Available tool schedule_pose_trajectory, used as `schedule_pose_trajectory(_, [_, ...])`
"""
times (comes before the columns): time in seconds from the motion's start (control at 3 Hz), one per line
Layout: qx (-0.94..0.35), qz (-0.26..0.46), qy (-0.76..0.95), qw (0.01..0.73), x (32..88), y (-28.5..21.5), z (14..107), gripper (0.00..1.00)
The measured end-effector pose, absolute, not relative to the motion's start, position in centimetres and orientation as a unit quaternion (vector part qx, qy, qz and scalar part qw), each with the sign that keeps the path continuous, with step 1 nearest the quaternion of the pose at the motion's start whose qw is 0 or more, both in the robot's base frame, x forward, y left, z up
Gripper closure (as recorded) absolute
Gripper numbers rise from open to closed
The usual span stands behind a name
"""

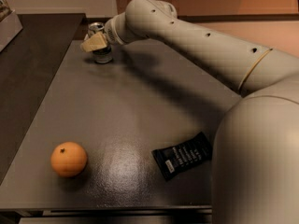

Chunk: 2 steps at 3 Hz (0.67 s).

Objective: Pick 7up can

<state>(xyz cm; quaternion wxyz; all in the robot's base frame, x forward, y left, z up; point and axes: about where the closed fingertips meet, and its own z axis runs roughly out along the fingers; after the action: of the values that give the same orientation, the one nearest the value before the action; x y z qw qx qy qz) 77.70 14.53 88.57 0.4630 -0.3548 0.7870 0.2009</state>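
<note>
— 7up can (103,55): orientation, location?
— Upright, long axis vertical, silver rim up. Far left corner of table (140,101).
— Gripper (95,41)?
— Against the can's upper half, partly covering it. Clamped or loose: cannot tell. Orange (68,159) and black packet (183,155) near front edge.

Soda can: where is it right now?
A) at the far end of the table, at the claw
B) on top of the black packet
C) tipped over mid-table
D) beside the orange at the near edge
A: the can stands upright at the far end of the table with the claw right at it, well away from the orange and the black packet near the front.
</note>
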Motion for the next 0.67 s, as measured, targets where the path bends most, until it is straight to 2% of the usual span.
schedule_pose_trajectory(0.67, [-0.357, 0.209, 0.777, 0.474, 77.0, 15.1, 90.0, 0.65])
